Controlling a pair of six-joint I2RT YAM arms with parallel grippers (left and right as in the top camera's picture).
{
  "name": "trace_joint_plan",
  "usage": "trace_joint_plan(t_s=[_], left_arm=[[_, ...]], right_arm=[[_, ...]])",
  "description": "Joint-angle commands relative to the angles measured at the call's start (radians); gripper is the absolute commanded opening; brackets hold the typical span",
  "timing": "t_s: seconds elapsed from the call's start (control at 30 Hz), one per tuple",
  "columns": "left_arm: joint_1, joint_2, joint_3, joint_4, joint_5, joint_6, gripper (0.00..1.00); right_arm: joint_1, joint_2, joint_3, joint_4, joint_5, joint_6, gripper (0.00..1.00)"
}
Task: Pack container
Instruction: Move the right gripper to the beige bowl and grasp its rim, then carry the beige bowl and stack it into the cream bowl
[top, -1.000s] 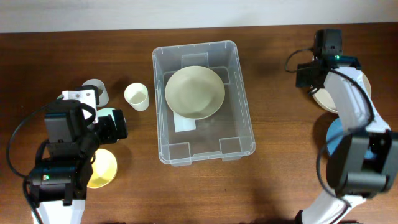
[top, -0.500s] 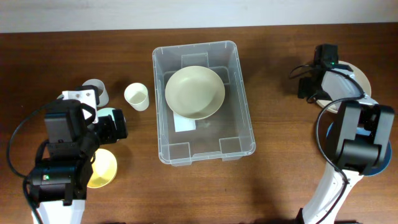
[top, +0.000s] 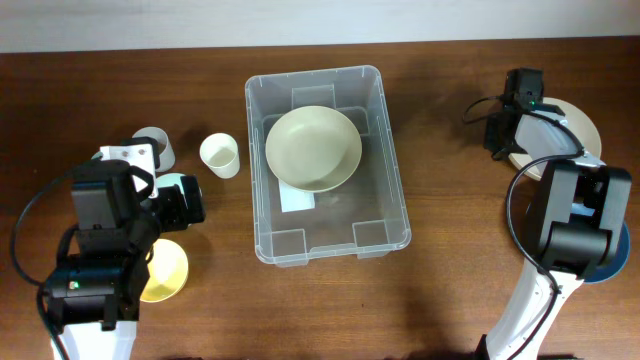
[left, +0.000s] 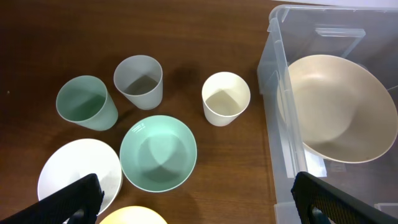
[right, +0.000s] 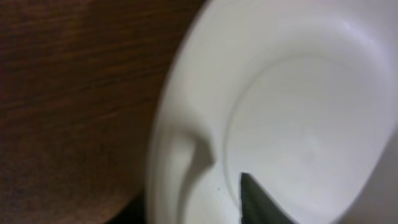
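A: Where's the large clear plastic rectangular container (top: 345, 215)?
B: Mid-bench (top: 450, 280), with a round beige bowl (top: 313, 148) inside.
A: And the jaws?
B: Left jaws spread wide, holding nothing. Right jaws sit at the round white plate's (right: 298, 124) rim; I cannot tell whether they grip it.

Blurred white plate (right: 298, 124), rim beyond the frame

no legible text, container (top: 345, 215) label (top: 297, 200) unreadable

We've got a dark wood tabletop (top: 450, 290) carrying the container (top: 330, 252) at centre, cream cup (top: 220, 155) just left of it. Grey cup (left: 138, 81), green cup (left: 86, 102) and green bowl (left: 158, 152) sit far left; white plate (top: 580, 130) far right.
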Motion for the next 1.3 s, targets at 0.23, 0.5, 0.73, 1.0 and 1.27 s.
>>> trace_joint_plan(t_s=[0.23,0.5,0.73,1.0,1.27], left_arm=[[0.002,0.0,0.023,0.003,0.004,0.015,1.0],[0.002,0.0,0.023,0.003,0.003,0.015,0.99],[0.002,0.0,0.023,0.003,0.003,0.015,0.99],[0.002,0.0,0.023,0.002,0.004,0.015,0.99],[0.002,0.0,0.023,-0.003,0.002,0.015,0.99]], right_arm=[[-0.003,0.017,-0.004,0.033,-0.001,-0.003,0.06],[-0.001,0.016,-0.003,0.068,0.003,-0.074,0.04],[0.018,-0.027,0.003,0.08,0.008,-0.118,0.04],[0.146,-0.248,0.034,0.066,0.011,-0.192,0.04],[0.527,-0.514,0.033,-0.026,-0.107,-0.388,0.04]])
